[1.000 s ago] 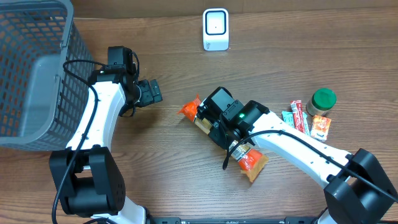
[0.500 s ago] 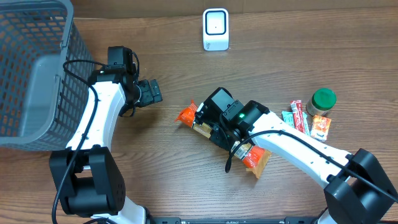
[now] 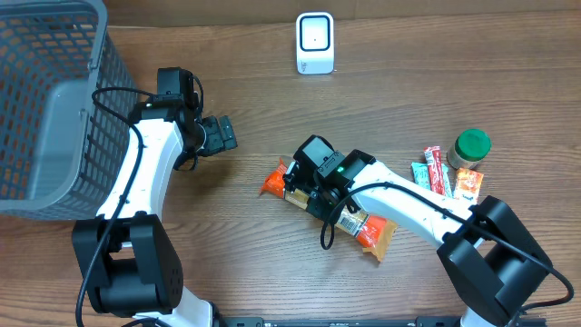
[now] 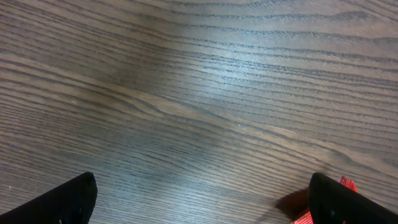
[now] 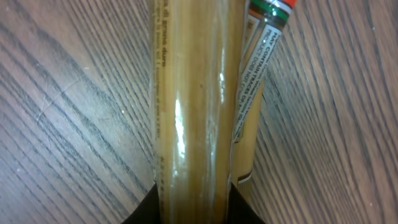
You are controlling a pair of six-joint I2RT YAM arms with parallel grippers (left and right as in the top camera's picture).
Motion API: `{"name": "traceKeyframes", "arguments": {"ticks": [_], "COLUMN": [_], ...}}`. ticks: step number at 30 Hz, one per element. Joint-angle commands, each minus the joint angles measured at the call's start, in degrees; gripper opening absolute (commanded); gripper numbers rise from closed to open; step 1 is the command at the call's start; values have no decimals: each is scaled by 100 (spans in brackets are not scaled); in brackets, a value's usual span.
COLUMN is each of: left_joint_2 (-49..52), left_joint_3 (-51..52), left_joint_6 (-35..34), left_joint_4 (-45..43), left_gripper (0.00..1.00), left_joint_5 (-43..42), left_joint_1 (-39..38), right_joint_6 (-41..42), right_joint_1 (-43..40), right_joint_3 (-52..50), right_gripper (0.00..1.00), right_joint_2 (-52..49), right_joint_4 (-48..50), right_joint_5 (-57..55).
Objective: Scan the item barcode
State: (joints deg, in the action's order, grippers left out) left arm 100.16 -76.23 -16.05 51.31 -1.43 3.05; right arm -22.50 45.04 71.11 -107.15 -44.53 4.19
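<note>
A long spaghetti packet (image 3: 273,179) with orange ends and a clear tan middle lies slantwise at the table's middle. My right gripper (image 3: 306,184) is shut across its middle. In the right wrist view the packet (image 5: 199,106) runs up from between the two black fingers (image 5: 144,210), its printed label seam to the right. The white barcode scanner (image 3: 315,43) stands at the table's far edge, well apart from the packet. My left gripper (image 3: 219,134) hangs open to the left with only wood between its fingertips (image 4: 69,200). The packet's orange end (image 4: 303,218) peeks in beside its right fingertip.
A grey mesh basket (image 3: 36,100) fills the far left. On the right stand a green-lidded jar (image 3: 472,145), several small snack bars (image 3: 436,170) and an orange sachet (image 3: 467,184).
My right gripper has shifted a little left and toward the table's front, taking the packet with it; its orange end now sits lower. The left arm has not moved.
</note>
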Motion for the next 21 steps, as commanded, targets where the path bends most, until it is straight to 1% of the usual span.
{"name": "traceKeyframes", "arguments": {"ticks": [1,2,4,5,12,17,18,19,20,21], "left_joint_2": [-116,-116,-116,-116,-116,-116,-116,-116,-116,-116], "left_joint_3": [-74,-74,-74,-74,-74,-74,-74,-74,-74,-74], "left_joint_6": [107,107,107,107,107,107,107,107,107,107], "left_joint_4": [2,2,2,2,2,2,2,2,2,2], "left_gripper": [100,100,100,100,100,100,100,100,100,100], "left_joint_5": [55,55,55,55,55,55,55,55,55,55], "left_joint_1": [-7,-7,-7,-7,-7,-7,-7,-7,-7,-7], "right_joint_6": [-48,-48,-48,-48,-50,-50,-50,-50,-48,-48], "right_joint_1": [-15,-15,-15,-15,-15,-15,-15,-15,-15,-15], "right_joint_3": [50,50,50,50,50,50,50,50,50,55], "right_gripper": [28,33,40,41,42,25,20,14,4,4], "right_joint_2": [9,9,9,9,9,9,9,9,9,9], "right_joint_4": [74,74,76,76,79,76,76,76,76,72], "right_joint_5": [46,44,44,44,42,39,39,39,39,42]}}
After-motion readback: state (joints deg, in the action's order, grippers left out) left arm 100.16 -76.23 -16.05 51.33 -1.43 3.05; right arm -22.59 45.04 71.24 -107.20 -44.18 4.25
